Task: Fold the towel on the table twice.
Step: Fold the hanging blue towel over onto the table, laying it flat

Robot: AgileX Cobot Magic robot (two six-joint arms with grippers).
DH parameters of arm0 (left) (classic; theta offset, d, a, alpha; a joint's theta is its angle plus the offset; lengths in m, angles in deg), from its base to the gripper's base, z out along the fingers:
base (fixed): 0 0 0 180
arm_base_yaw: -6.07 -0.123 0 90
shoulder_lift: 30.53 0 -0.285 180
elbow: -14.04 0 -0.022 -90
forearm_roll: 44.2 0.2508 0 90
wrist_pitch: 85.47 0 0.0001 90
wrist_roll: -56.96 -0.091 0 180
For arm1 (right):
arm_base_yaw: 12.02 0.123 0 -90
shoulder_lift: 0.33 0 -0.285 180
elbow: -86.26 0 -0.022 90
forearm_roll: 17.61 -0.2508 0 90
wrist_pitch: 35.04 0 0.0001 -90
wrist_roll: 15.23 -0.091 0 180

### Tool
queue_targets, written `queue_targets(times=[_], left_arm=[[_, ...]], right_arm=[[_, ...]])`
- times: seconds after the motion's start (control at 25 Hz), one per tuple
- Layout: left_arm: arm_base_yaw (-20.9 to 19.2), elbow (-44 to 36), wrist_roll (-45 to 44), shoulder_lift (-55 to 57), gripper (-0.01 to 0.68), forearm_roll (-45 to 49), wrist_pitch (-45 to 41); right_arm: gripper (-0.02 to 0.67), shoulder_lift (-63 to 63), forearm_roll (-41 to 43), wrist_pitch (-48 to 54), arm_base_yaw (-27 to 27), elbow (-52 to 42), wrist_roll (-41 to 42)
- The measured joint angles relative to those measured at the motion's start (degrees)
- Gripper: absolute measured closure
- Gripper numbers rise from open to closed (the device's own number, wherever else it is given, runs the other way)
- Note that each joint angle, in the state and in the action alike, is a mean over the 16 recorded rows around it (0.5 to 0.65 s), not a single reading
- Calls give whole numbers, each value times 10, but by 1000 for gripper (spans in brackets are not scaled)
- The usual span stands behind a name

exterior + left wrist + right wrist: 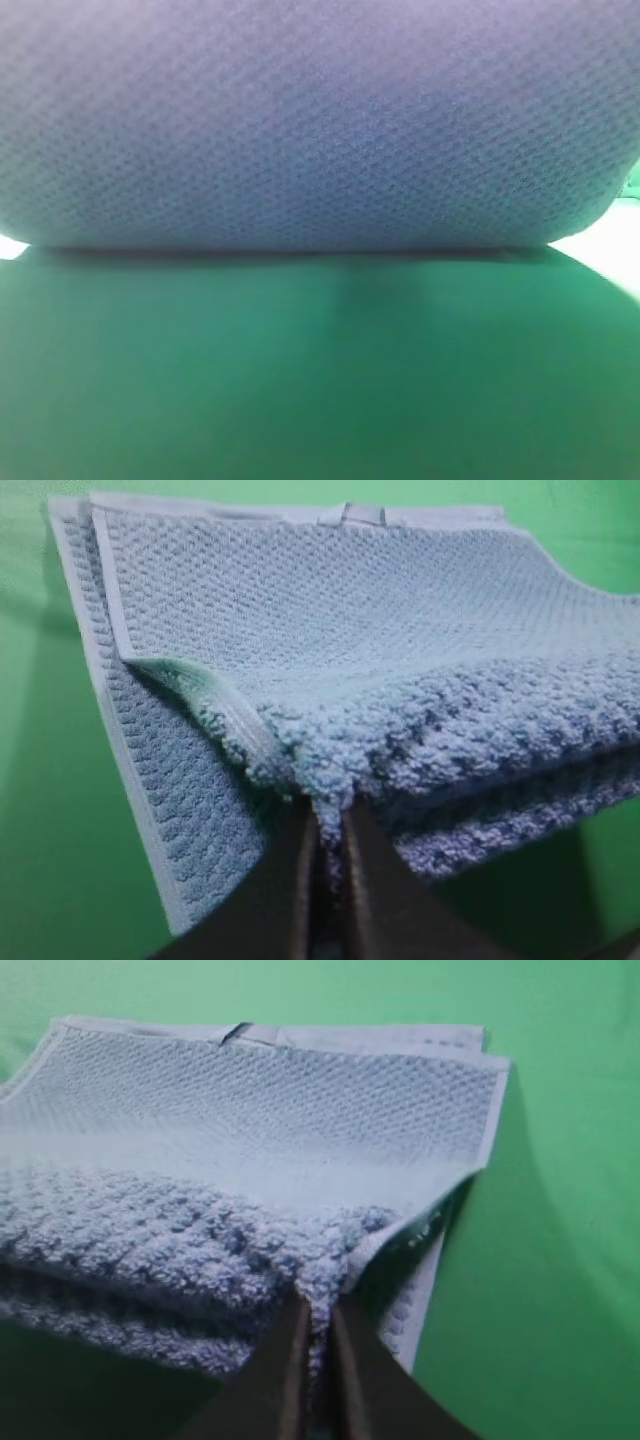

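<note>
the towel (pixel 320 120) is very close to the high camera and fills the whole top half of that view, a big blurry blue-grey bump with a bumpy pattern, and under it is the smooth green table (pixel 320 380) with a dark shadow along the towel's bottom edge. in the left wrist view the left gripper (pixel 328 825) is pinched tight on the near edge of the towel (pixel 350 630) — its two dark fingers (pixel 285 880) come together and the fluffy cloth is squeezed between them. the towel is folded there, with one layer on top of another, and the near edge is lifted up while the far part lies flat on the table (pixel 50 830). a pale hem runs down the left side. in the right wrist view the right gripper (pixel 320 1310) is also closed tight on the towel (pixel 250 1110) near its right corner — the cloth bunches up between the dark fingers (pixel 275 1370). the far edge, with its thin pale hems, rests on the table (pixel 560 1210).
</note>
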Motion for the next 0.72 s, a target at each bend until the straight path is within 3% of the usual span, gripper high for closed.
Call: queue_targets(times=[0.36, 0.72], left_arm=[[0, -77, 0, -48, 673, -21, -21], [0, -85, 0, 16, 673, -19, 4]], right_arm=[[649, -52, -45, 37, 0, -82, 0], [649, -2, -55, -2, 0, -128, -1]])
